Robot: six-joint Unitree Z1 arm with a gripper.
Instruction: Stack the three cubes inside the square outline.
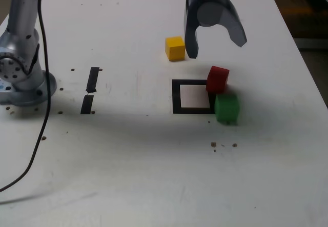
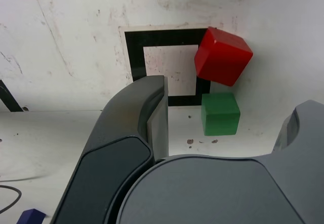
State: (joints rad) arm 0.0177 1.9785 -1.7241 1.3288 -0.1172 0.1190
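The red cube [image 1: 218, 78] sits on the right edge of the square outline [image 1: 177, 96], overlapping the black tape at its far right corner; in the wrist view the red cube [image 2: 223, 56] is turned at an angle to the frame. The green cube [image 1: 226, 108] lies just outside the outline's near right corner, close to the red one; whether they touch cannot be told. The yellow cube [image 1: 175, 48] stands apart, beyond the outline on its far side. All three are plain, matte, sharp-edged blocks with no markings. The outline is flat black tape around a white middle.

The gripper [image 1: 216, 47] hangs above the table beyond the red cube, its smooth dark grey fingers spread apart and holding nothing. The white table [image 1: 154, 176] is scuffed and speckled. Two short black tape strips [image 1: 90, 89] lie toward the exterior view's left, near the arm's metal base [image 1: 20, 68] and a black cable [image 1: 43, 83]. No writing is readable.
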